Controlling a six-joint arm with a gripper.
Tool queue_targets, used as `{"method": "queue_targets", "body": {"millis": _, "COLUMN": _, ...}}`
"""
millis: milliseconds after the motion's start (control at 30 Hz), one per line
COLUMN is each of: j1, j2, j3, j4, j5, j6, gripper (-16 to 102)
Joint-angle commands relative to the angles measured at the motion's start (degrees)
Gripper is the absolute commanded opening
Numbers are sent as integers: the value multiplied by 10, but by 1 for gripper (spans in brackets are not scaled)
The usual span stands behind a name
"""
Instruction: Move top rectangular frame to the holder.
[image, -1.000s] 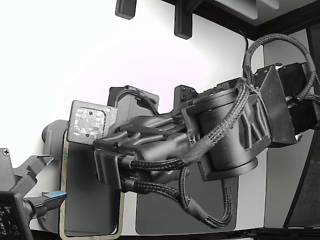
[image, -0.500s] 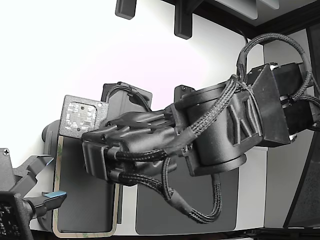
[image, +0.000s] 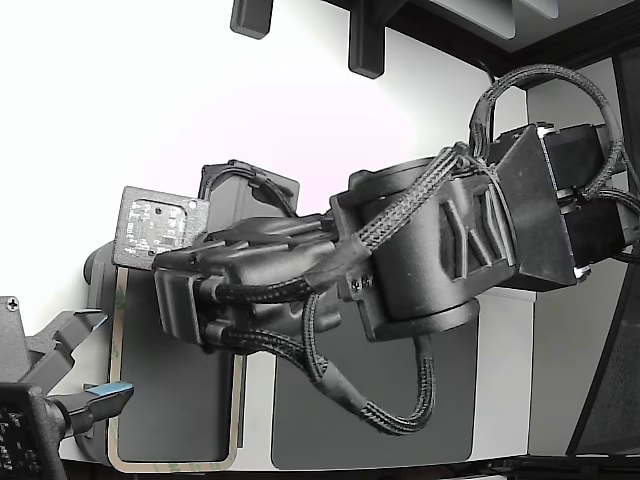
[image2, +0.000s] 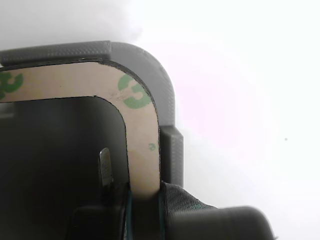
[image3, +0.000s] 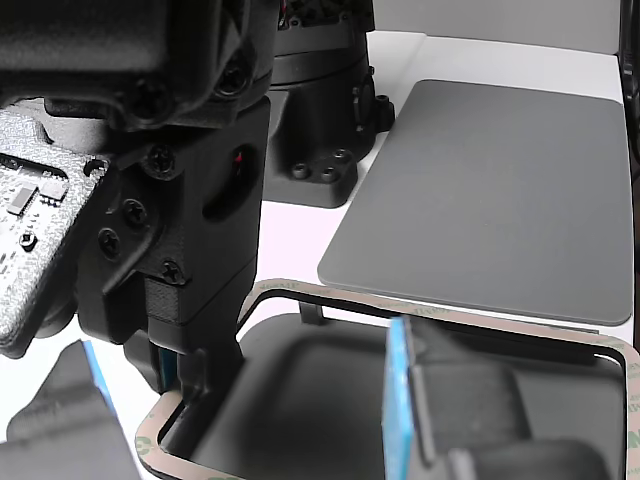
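- While the gripper, jaws closed on the top rectangular frame, hangs lower left in the exterior view, keep it level.
- Square its corners over the holder before lowering.

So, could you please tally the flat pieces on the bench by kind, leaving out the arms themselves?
Rectangular frame, held by the gripper at one edge: 1
Grey holder under the frame: 1
Dark grey mat lying bare beside them: 1
Total: 3
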Motion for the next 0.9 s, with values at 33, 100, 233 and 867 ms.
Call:
{"method": "queue_targets", "body": {"millis": 33, "j1": -11, "j2": 10, "j3": -11, "j4": 4, "j5": -1, "j6": 0, "gripper": -10}}
{"method": "queue_targets", "body": {"millis": 100, "j1": -12, "j2": 6, "j3": -12, "j4": 4, "j5": -4, "j6": 0, "gripper": -10}}
{"method": "queue_targets", "body": {"millis": 233, "j1": -16, "j2": 0, "j3": -14, "j4": 4, "j5": -7, "j6": -4, "gripper": -10}}
{"method": "queue_targets", "body": {"millis": 867, "j1": -25, "j2": -15, "j3": -11, "j4": 1, "j5": -18, "j6": -15, "gripper": -10}}
